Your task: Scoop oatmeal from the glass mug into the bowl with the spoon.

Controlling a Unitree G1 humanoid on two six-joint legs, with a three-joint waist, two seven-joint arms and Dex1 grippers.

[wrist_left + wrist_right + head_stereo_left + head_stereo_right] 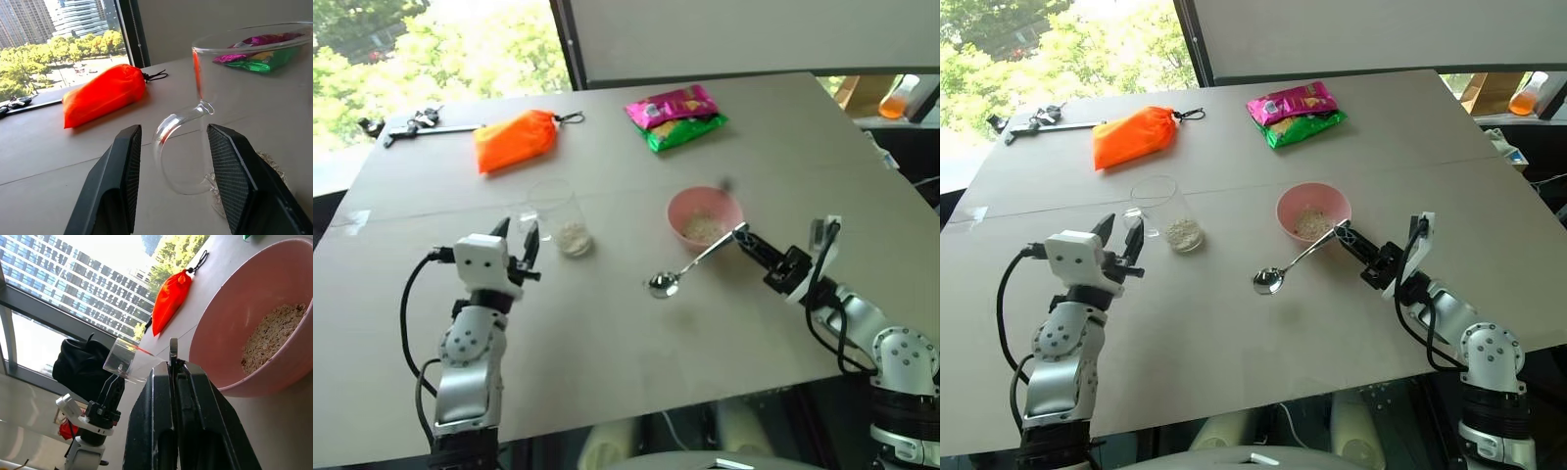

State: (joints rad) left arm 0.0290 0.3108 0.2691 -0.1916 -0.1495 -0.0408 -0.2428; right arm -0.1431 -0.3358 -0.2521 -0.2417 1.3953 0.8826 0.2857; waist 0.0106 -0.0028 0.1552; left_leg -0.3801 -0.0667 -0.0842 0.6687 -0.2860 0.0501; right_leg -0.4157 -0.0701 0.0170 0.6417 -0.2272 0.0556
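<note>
The right end effector (745, 236) is pressed together on the end of the spoon's (690, 265) handle, just beside the near wall of the bowl (705, 211); the spoon slopes down from that grip toward the middle of the worktop (607, 343), its oval bowl resting on or just above the bare surface, and it looks empty. The left end effector (515, 239) stands spread, its two black fingers (122, 181) either side of the handle of the glass mug (558, 217) without visibly clamping it; the mug stands upright just ahead of those fingers, with a low layer of oatmeal (574, 237) left at its bottom; more oatmeal already lies in the pink bowl.

The step in hand looks like moving the left end effector in to grasp the mug's handle while the right holds the spoon still; to do it well, the left side should close on the handle so that the mug cannot slide or tip, and the spoon should afterwards rise clear of the worktop, cross well left to the mug, then dip steeply enough to reach the shallow layer without knocking the glass rim.
</note>
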